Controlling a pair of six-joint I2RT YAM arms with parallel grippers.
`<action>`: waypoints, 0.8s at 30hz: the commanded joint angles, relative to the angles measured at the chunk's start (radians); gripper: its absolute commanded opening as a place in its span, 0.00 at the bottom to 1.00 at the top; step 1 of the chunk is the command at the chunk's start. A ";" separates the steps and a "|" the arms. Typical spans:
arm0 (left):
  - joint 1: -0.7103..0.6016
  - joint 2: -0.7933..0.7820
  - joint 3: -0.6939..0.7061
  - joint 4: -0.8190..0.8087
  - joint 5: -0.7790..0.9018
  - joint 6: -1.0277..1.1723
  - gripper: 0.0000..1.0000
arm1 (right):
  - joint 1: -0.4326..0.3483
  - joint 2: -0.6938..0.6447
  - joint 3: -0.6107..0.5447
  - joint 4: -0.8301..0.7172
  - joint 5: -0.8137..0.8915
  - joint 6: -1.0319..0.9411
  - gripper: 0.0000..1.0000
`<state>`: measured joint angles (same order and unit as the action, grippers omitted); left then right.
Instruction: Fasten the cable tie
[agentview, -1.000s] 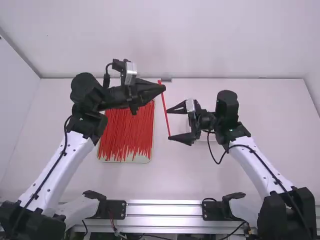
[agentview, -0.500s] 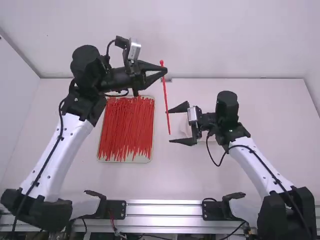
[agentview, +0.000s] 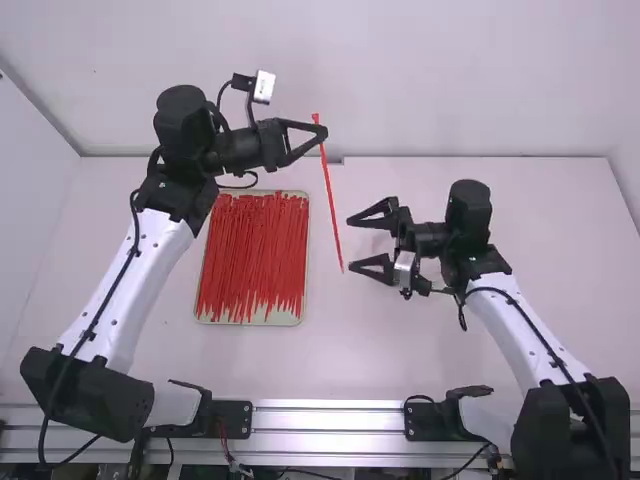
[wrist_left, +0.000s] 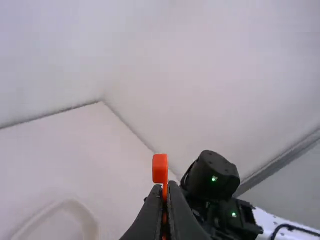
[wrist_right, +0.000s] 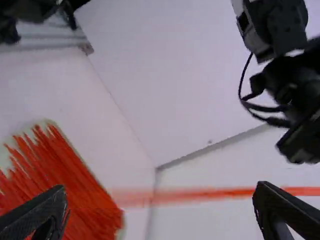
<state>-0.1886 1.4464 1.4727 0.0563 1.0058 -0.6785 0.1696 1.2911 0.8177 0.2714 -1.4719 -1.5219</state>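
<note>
Aloft over a white table (agentview: 520, 200), left fingers (wrist_left: 146, 220) clamp the tie (agentview: 331, 210); right fingers (wrist_right: 287, 212) gape.

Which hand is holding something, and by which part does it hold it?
The left hand pinches one red cable tie just below its head end; the right hand is open and empty.

plain white walls (agentview: 450, 70) rise behind and beside a white bench (agentview: 560, 200), a silver rail (agentview: 330, 408) along its near edge.
</note>
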 joint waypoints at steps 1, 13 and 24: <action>0.011 -0.001 0.016 0.001 0.037 -0.085 0.02 | -0.015 0.001 -0.023 0.006 -0.046 -0.322 0.98; 0.011 -0.001 0.011 -0.126 0.051 -0.245 0.03 | 0.037 0.000 -0.033 0.009 -0.089 -0.509 0.98; 0.011 0.013 0.010 -0.267 0.049 -0.187 0.02 | 0.120 -0.006 -0.033 0.089 -0.089 -0.523 0.96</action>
<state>-0.1825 1.4555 1.4727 -0.2131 1.0393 -0.8898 0.2848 1.2911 0.7925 0.3550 -1.5417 -2.0430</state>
